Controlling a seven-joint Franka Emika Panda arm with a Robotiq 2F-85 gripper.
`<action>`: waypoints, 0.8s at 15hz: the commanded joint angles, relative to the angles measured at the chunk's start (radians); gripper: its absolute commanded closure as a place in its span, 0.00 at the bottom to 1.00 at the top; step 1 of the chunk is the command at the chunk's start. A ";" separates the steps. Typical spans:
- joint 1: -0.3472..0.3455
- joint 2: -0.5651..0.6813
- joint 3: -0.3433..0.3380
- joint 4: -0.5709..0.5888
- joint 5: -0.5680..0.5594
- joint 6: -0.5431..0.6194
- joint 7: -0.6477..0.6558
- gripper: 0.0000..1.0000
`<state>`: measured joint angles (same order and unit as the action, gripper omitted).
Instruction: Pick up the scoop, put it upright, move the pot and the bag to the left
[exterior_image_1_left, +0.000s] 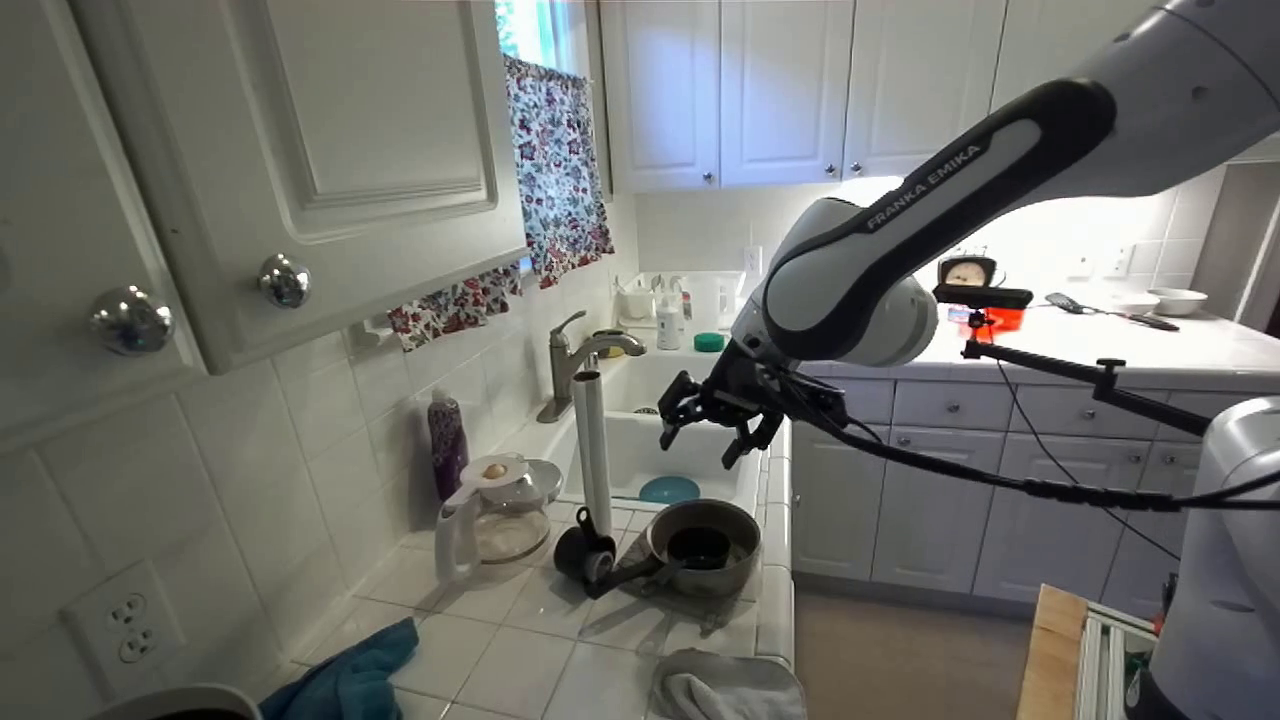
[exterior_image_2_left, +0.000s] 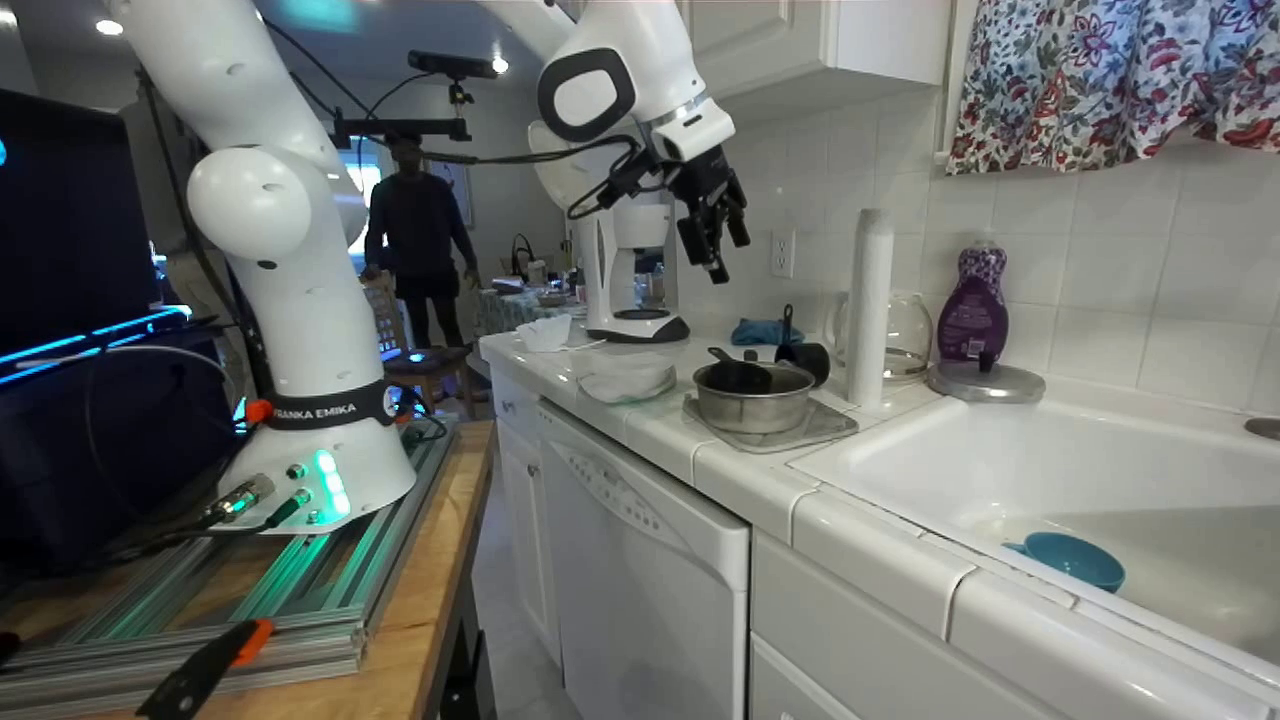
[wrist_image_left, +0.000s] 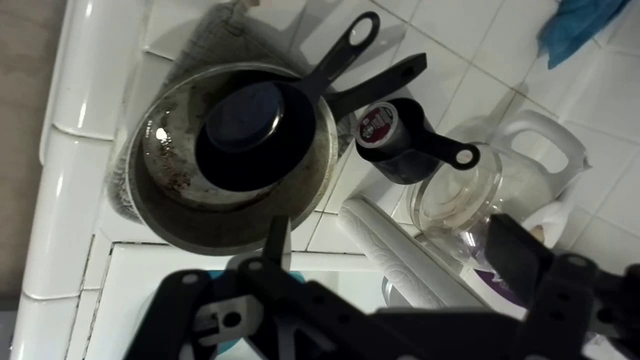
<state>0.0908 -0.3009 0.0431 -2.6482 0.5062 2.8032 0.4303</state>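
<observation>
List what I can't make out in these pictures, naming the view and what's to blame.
Floor of the pot, wrist view: partly hidden by the black scoop inside it.
Blue cup, wrist view: mostly behind the gripper.
Fine print on the purple bottle, an exterior view: too small.
Face of the person, an exterior view: too dark.
Rimmed vessel, an exterior view: cut off by the bottom edge.

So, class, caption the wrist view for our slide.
Black scoop in the pot, a second scoop and red-lidded pod alongside.

Open air lies above the pot (exterior_image_2_left: 755, 411). Between pot and carafe (exterior_image_1_left: 512, 530), a tall white roll (exterior_image_1_left: 593, 455) stands in the way.
</observation>
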 joint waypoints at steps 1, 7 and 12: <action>0.016 0.119 0.035 0.072 0.082 0.107 0.127 0.00; 0.003 0.109 0.037 0.061 0.042 0.090 0.124 0.00; 0.038 0.218 0.074 0.112 0.097 0.205 0.222 0.00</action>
<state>0.1036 -0.1644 0.0914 -2.5860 0.5536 2.9435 0.6023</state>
